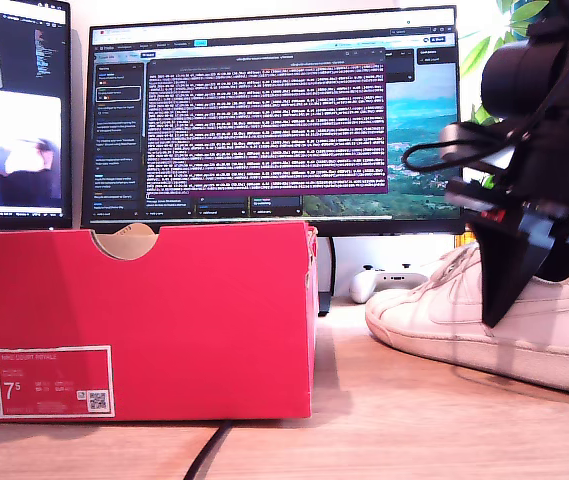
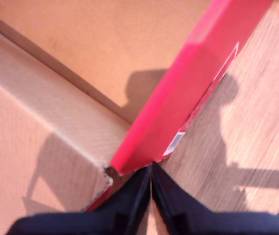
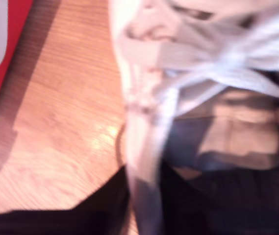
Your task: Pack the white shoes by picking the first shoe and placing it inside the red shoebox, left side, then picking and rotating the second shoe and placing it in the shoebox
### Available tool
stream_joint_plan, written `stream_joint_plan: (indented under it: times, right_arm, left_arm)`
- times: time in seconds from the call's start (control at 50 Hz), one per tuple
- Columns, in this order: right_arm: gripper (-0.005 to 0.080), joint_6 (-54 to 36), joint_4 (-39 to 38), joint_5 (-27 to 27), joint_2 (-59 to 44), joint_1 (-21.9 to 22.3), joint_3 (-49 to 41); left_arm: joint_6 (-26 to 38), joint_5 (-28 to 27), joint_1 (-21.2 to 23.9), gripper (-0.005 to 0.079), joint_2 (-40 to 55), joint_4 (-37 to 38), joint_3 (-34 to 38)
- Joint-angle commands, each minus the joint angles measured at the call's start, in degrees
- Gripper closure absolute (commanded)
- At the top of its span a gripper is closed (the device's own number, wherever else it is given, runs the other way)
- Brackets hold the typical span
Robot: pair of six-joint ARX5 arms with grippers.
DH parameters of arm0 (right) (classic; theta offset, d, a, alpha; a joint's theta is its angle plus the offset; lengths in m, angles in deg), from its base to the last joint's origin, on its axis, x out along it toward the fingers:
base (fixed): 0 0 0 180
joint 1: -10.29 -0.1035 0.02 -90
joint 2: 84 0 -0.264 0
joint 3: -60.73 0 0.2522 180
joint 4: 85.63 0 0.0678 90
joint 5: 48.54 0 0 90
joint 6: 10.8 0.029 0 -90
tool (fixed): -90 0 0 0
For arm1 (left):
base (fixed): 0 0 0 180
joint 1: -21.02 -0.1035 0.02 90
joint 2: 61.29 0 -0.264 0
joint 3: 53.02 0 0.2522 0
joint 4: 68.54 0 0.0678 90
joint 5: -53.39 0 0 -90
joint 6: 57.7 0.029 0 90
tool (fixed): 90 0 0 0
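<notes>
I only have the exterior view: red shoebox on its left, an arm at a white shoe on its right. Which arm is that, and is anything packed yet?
Observer: The second arm. Its wrist view shows the second claw with a finger on each side of the white shoe's side wall; it is too blurred to judge the grip.
Operator: Where's the first claw? It's out of my view.
Observer: The first claw is shut, at a corner of the red shoebox.
Operator: And inside the box?
Observer: The part of the box floor that the first wrist view shows is bare cardboard, no shoe.
</notes>
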Motion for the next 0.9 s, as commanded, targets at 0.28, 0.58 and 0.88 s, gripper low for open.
stream_joint_plan:
  times: [0.28,0.58,0.88]
  right_arm:
    - [0.0765,14.71,3.87,6.45,-0.24,-5.55,11.76]
    - [0.0765,27.23,3.93,9.38,0.09,-9.2,22.58]
    - [0.0765,45.66,-7.85,8.33,-0.15,-16.44,25.0]
  left_arm:
    - [-0.37,-0.44,0.22,0.0762,0.13,-0.37,-0.96]
    - [-0.35,-0.46,0.22,0.0762,0.13,-0.44,-0.94]
    - [-0.35,-0.44,0.22,0.0761,0.13,-0.5,-0.94]
